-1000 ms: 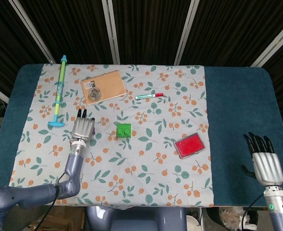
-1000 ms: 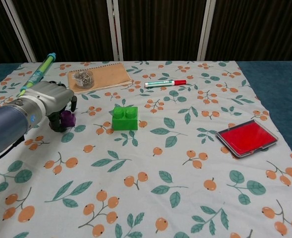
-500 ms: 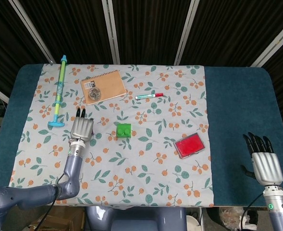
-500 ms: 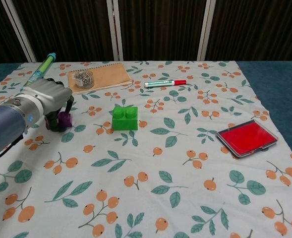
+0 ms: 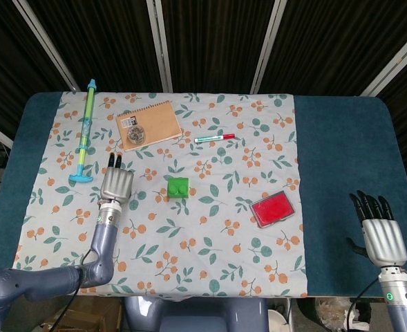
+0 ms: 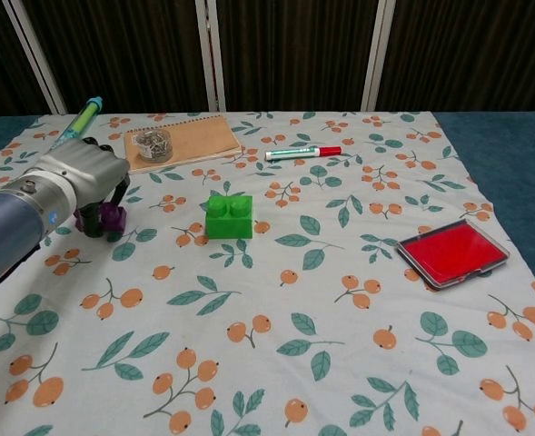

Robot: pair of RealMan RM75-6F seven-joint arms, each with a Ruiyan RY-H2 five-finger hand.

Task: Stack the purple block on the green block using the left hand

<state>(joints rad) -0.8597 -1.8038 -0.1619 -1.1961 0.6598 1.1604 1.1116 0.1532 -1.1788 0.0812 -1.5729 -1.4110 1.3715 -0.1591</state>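
Note:
The green block (image 5: 178,188) (image 6: 228,218) stands on the flowered cloth near the middle of the table. The purple block (image 6: 104,217) lies left of it, about two block widths away. My left hand (image 5: 117,184) (image 6: 78,176) is arched over the purple block, with its fingers (image 6: 122,191) curled down around it, gripping it low at the cloth. In the head view the hand hides the purple block. My right hand (image 5: 383,235) is held far off at the front right above the blue table cover, fingers straight and apart, holding nothing.
A tan notebook (image 5: 150,123) with a small clear jar (image 6: 150,143) on it lies behind the blocks. A red-capped marker (image 5: 213,137) lies beyond the green block. A red pad (image 5: 271,208) sits to the right. A green-blue tube tool (image 5: 86,131) lies at the far left.
My left hand has shifted a little to the left, and the purple block has moved left with it, away from the green block. The right hand has stayed still.

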